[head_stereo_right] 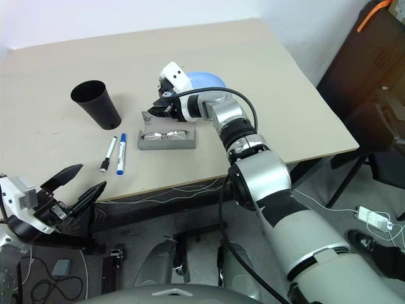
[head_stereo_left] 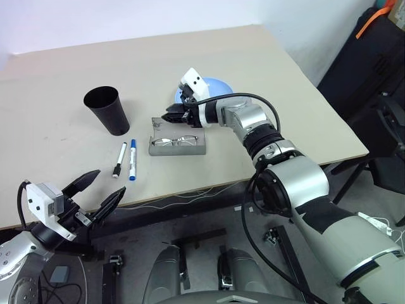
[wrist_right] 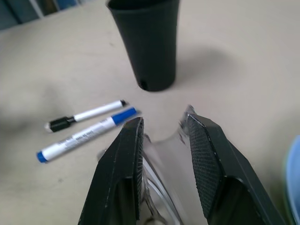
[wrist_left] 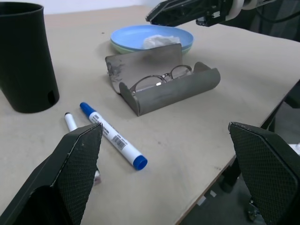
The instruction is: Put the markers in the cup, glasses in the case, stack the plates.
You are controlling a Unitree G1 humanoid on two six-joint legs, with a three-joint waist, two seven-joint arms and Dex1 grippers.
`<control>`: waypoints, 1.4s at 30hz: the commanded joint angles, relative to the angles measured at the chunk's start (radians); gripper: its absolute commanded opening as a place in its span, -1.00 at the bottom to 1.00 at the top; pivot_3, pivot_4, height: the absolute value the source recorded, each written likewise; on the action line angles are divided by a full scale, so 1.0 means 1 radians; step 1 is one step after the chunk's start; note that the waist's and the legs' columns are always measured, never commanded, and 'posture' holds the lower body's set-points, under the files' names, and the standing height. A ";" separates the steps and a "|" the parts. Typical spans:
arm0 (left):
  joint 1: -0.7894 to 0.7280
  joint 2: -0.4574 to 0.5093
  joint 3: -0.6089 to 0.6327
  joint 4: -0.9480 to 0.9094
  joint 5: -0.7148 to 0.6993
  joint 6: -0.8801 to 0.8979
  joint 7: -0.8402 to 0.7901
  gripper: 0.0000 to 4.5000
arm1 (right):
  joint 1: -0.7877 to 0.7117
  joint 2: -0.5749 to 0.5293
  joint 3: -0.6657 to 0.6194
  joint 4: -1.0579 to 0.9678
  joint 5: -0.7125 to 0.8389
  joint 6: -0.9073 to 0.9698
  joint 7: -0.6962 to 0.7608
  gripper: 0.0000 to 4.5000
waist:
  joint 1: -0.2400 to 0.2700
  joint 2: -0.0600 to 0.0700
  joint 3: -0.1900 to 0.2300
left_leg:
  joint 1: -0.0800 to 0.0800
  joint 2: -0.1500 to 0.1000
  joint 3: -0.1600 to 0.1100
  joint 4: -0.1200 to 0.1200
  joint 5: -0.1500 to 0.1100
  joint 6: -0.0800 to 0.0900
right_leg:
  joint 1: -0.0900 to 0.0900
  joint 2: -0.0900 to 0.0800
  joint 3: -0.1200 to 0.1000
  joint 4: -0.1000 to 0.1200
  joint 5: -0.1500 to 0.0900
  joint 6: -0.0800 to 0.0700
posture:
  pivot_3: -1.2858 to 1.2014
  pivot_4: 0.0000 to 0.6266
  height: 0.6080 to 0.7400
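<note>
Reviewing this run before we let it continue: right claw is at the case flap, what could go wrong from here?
1. The right claw hovers above the flap of the case; the light case could slide or tip.
2. The glasses lie in the open case; closing might pinch a lens.
3. Crumpled tissue sits on the blue plate.

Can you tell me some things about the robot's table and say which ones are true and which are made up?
1. The glasses lie inside the open case. True.
2. Both markers are in the cup. False: they lie on the table beside it.
3. The cup stands upright. True.
4. The blue plate is far from the green one. False: it sits on top of it.
5. The left gripper has its jaws wide open. True.
</note>
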 commanded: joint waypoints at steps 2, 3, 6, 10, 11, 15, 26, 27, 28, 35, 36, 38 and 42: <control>-0.005 -0.005 0.000 0.011 0.016 -0.036 -0.013 1.00 | -0.053 -0.015 -0.024 0.018 0.004 0.002 -0.031 -0.55 | 0.000 0.000 0.000 | 0.000 0.000 0.000 0.001 0.000 0.001 | 0.000 0.000 0.000 -0.001 0.001 0.001 | 0.03 -0.52 0.66; -0.007 -0.007 -0.001 0.012 0.017 -0.037 -0.014 1.00 | -0.054 -0.019 -0.021 0.026 -0.004 0.004 -0.047 -0.69 | 0.000 0.000 0.000 | 0.000 0.000 0.000 0.001 0.000 0.001 | 0.000 0.000 0.000 -0.001 0.001 0.001 | 0.03 -0.52 0.66; -0.014 -0.008 -0.004 0.015 0.019 -0.039 -0.014 1.00 | -0.063 -0.027 -0.029 0.047 -0.007 0.017 -0.075 -0.99 | 0.002 0.000 0.000 | 0.000 0.000 0.000 0.002 0.000 0.001 | 0.000 0.000 0.000 -0.001 0.002 0.001 | 0.03 -0.52 0.66; -0.020 -0.009 -0.011 0.014 0.024 -0.038 -0.010 1.00 | -0.075 -0.037 -0.008 0.074 -0.046 0.017 -0.148 -0.99 | 0.002 0.000 0.000 | -0.001 0.000 0.000 0.002 0.001 0.001 | 0.000 0.000 0.000 -0.001 0.002 0.001 | 0.03 -0.52 0.66; -0.020 -0.010 -0.013 0.013 0.025 -0.038 -0.009 1.00 | -0.078 -0.039 -0.014 0.080 -0.048 0.019 -0.172 -0.99 | 0.002 0.000 0.000 | -0.001 0.000 0.000 0.002 0.001 0.001 | 0.000 0.000 0.000 -0.001 0.002 0.001 | 0.03 -0.52 0.66; -0.019 -0.012 -0.022 0.004 0.035 -0.037 -0.003 1.00 | -0.077 -0.048 -0.038 0.100 -0.052 0.008 -0.262 -0.99 | 0.000 0.000 0.000 | -0.001 0.000 0.001 0.002 0.001 0.001 | 0.000 0.000 0.000 -0.001 0.002 0.001 | 0.03 -0.52 0.66; -0.016 -0.007 -0.028 -0.019 0.033 -0.026 0.019 1.00 | -0.046 -0.079 -0.050 0.131 -0.097 0.018 -0.396 -0.99 | 0.000 -0.001 0.001 | -0.001 0.001 0.001 0.002 0.001 0.001 | 0.000 0.000 0.000 -0.002 0.002 0.001 | 0.03 -0.52 0.66; -0.017 -0.007 -0.028 -0.019 0.033 -0.026 0.020 1.00 | -0.042 -0.080 -0.046 0.133 -0.106 0.015 -0.402 -0.99 | 0.000 -0.001 0.001 | -0.001 0.001 0.001 0.002 0.001 0.001 | 0.000 0.000 0.000 -0.002 0.002 0.001 | 0.03 -0.52 0.66; -0.017 -0.007 -0.028 -0.020 0.033 -0.025 0.021 1.00 | -0.037 -0.080 -0.042 0.134 -0.115 0.009 -0.408 -0.99 | 0.001 -0.001 0.001 | -0.001 0.001 0.001 0.001 0.001 0.001 | 0.000 0.000 0.000 -0.002 0.002 0.001 | 0.03 -0.52 0.66; -0.010 -0.006 -0.035 -0.035 0.041 -0.025 0.031 1.00 | -0.016 -0.078 -0.024 0.136 -0.162 0.001 -0.384 -0.99 | 0.001 -0.001 0.001 | -0.001 0.001 0.001 0.001 0.001 0.001 | 0.000 0.000 0.000 -0.002 0.002 0.001 | 0.03 -0.52 0.66; -0.009 -0.007 -0.036 -0.036 0.040 -0.025 0.033 1.00 | -0.016 -0.077 -0.023 0.136 -0.166 0.000 -0.378 -0.99 | 0.001 -0.001 0.001 | -0.001 0.001 0.001 0.001 0.001 0.001 | 0.000 0.000 0.000 -0.002 0.002 0.001 | 0.03 -0.52 0.66; -0.005 -0.008 -0.035 -0.036 0.040 -0.028 0.032 1.00 | -0.016 -0.077 -0.021 0.136 -0.172 0.000 -0.363 -0.99 | 0.001 -0.001 0.001 | -0.001 0.001 0.001 0.001 0.001 0.001 | -0.001 0.000 0.000 -0.002 0.002 0.001 | 0.03 -0.52 0.66; 0.003 -0.010 -0.030 -0.030 0.040 -0.036 0.026 1.00 | -0.019 -0.080 -0.012 0.134 -0.188 -0.010 -0.315 -0.99 | 0.001 -0.001 0.001 | -0.001 0.001 0.001 0.001 0.001 0.001 | -0.001 0.000 0.000 -0.003 0.002 0.001 | 0.03 -0.52 0.66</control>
